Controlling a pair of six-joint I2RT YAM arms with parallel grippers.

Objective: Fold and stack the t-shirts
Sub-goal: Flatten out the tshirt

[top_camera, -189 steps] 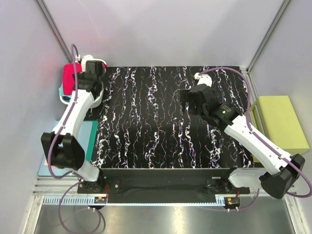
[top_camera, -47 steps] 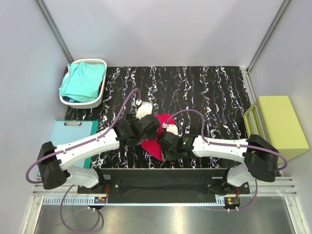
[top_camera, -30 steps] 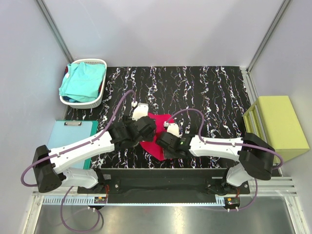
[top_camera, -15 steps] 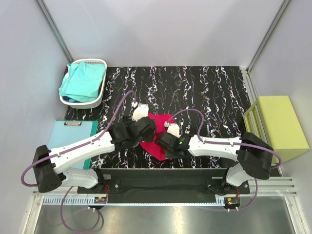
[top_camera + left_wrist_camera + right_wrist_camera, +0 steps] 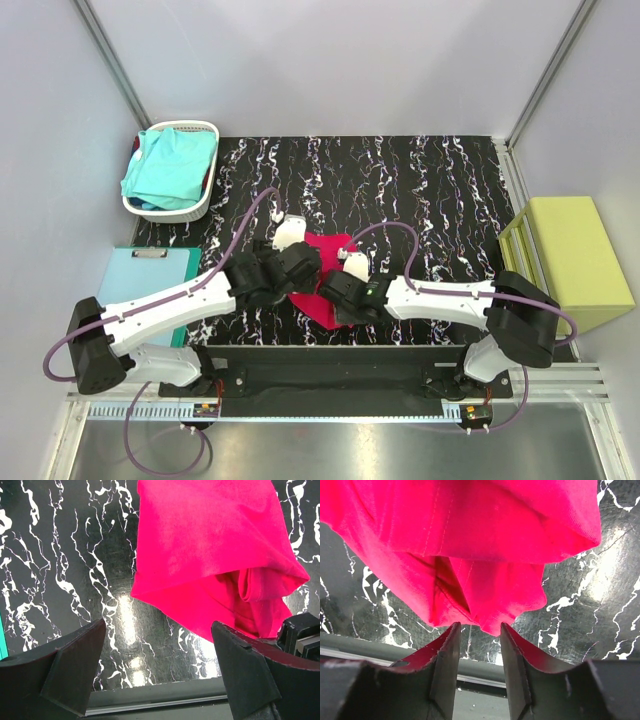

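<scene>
Far left, a turquoise t-shirt (image 5: 170,165) fills a basket (image 5: 170,212). Mid-table lies a crumpled red t-shirt (image 5: 210,545). Above it the left gripper (image 5: 159,652) gapes wide, empty. The right gripper (image 5: 477,647), half-open and empty, is at its near hem. Best to pinch 1 layer each, then spread.

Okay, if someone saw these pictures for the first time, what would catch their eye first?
A crumpled red t-shirt lies near the front middle of the black marbled table, with the left arm and the right arm both bent in over it. Next, a turquoise t-shirt is heaped in a white basket at the far left corner.
</scene>
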